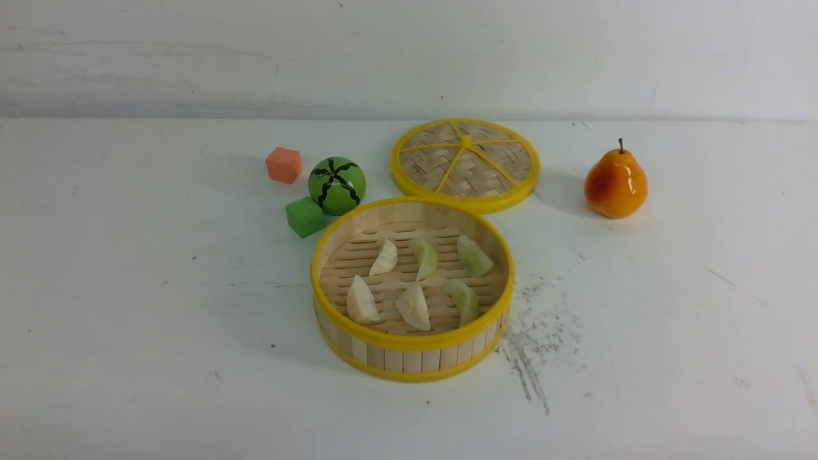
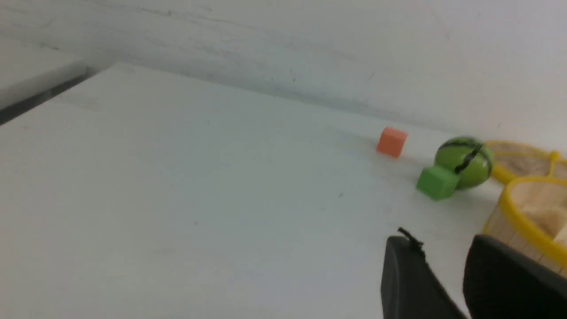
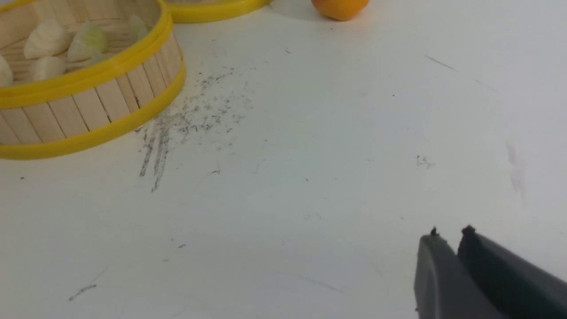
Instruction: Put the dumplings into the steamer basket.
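Wooden steamer basket holds six dumplings, pincers apart.

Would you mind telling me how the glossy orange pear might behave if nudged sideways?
The glossy orange pear stands upright on a rounded base, so it would probably tip and roll. Its shiny skin suggests hard, slippery plastic, likely light for its size.

Six dumplings lie in one steamer basket: three cream-white, three pale green. Beyond the left pincer sit two cubes (one green, one orange) and one striped green ball. One lid, one pear, two pincers.
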You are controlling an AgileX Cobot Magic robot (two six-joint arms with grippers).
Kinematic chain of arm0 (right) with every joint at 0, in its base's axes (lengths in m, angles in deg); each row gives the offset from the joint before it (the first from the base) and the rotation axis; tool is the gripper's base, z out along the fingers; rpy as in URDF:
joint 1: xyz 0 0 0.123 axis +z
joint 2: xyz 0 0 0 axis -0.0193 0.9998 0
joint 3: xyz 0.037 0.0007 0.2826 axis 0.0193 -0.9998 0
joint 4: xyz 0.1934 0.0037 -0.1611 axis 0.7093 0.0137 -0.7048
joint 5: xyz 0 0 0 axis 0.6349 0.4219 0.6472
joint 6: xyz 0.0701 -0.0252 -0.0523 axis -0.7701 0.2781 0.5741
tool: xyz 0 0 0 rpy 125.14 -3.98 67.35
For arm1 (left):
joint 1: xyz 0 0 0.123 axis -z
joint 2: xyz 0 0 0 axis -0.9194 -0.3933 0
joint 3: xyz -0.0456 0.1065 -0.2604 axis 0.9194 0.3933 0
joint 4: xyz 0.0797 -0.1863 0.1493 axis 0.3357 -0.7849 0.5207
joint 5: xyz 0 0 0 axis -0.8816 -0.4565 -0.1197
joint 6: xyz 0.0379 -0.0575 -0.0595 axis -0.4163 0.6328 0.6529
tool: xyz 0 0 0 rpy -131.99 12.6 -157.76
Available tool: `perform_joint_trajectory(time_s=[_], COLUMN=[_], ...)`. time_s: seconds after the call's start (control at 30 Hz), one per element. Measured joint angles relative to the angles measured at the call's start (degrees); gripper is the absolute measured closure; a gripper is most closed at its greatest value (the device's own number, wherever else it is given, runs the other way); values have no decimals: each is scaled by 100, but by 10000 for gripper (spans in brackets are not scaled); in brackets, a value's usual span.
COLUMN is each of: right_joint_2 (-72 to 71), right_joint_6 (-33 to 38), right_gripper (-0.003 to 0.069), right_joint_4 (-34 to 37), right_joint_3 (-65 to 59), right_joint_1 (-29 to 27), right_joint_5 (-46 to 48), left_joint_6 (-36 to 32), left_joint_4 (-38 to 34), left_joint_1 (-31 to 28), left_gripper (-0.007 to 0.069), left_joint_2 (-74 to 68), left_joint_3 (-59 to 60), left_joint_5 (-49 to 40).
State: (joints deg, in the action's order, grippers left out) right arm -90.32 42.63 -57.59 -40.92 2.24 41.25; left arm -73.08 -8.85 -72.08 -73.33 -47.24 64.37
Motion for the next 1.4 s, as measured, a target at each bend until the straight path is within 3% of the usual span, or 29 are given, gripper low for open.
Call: perform_joint_trajectory(time_s=[0.13,0.33,0.5,0.73,1.07,1.4], right_joint_2=[0,0,0,0,0,0], right_joint_6=[0,0,0,0,0,0], right_gripper=[587,583,574,564,554,547], right_joint_4=[0,0,0,0,0,13], right_joint_3=[0,0,0,0,0,0], right_joint_1=[0,0,0,0,0,0], right_joint_5=[0,0,0,5,5,5], left_joint_6=[-577,-649,-119,699,87,78], left_joint_4=[13,1249,948,701,543,79], left_joint_1=[-46,90,508,740,859,869], left_gripper=[425,425,447,637,637,637], left_joint_2=[0,0,0,0,0,0], left_joint_3=[139,150,150,150,150,150], left_joint_5=[-286,-700,-1114,-1409,-1409,-1398])
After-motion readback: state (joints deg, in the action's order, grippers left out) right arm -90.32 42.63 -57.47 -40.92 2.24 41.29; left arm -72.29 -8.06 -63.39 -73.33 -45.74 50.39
